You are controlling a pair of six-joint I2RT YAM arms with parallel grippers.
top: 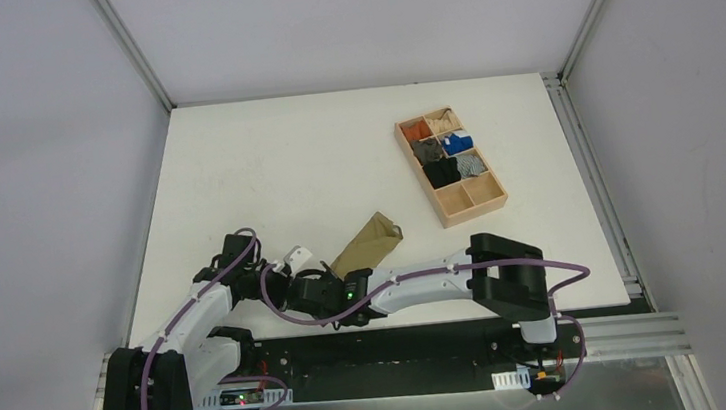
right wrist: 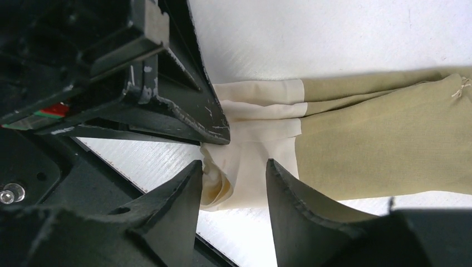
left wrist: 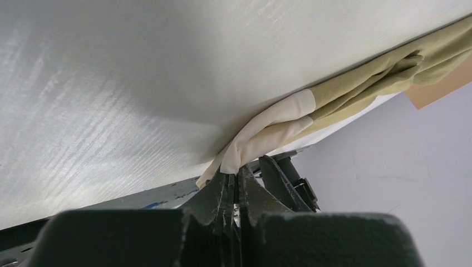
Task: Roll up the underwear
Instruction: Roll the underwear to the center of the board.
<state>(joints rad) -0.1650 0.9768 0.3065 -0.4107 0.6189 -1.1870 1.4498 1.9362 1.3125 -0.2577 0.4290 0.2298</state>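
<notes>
Top external view: one underwear [top: 371, 242] lies on the counter [top: 265, 164], near the front edge and left of centre. Its long axis runs diagonally. The cream waistband [top: 296, 258] is at the near-left end, and the olive end points far-right toward one wooden tray [top: 457, 199]. The left jaws meet the waistband end, and the right jaws sit just beside them, reaching in from the right. The tray has eight compartments in two columns of four. Six hold one small bundle each; the two nearest are bare.

Left wrist view: the left jaws are clenched on an edge of the waistband [left wrist: 267, 130]. The olive fabric stretches away from them toward the upper right, across the counter. One finger of the right arm shows just right of them.

Right wrist view: the right jaws are released and spread, with the waistband [right wrist: 250, 161] between their two fingers. The olive fabric extends to the right. The left jaws grip the waistband just beyond them.
</notes>
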